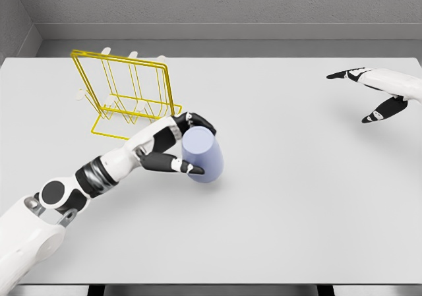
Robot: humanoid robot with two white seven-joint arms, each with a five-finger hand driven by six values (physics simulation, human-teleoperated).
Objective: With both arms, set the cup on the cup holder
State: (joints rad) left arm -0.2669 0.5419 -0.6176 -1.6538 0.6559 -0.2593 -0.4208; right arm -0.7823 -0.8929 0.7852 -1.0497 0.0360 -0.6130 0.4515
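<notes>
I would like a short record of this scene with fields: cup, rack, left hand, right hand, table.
cup: pale blue cup, tilted, in front of the rack
rack: yellow wire rack, standing at the table's far left
left hand: left hand with fingers wrapped around the cup
right hand: right hand at the far right, fingers spread, holding nothing
table: white table

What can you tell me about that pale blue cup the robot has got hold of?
The cup is a plain, pale lavender-blue cylinder with a smooth matte look and no handle visible. It is tilted, its flat round end turned up toward the camera. It sits near the middle of the white table, just in front and to the right of the yellow wire holder. The left hand grips it from the left side, dark fingers curled around its top and lower edge. I cannot tell whether it rests on the table.
</notes>
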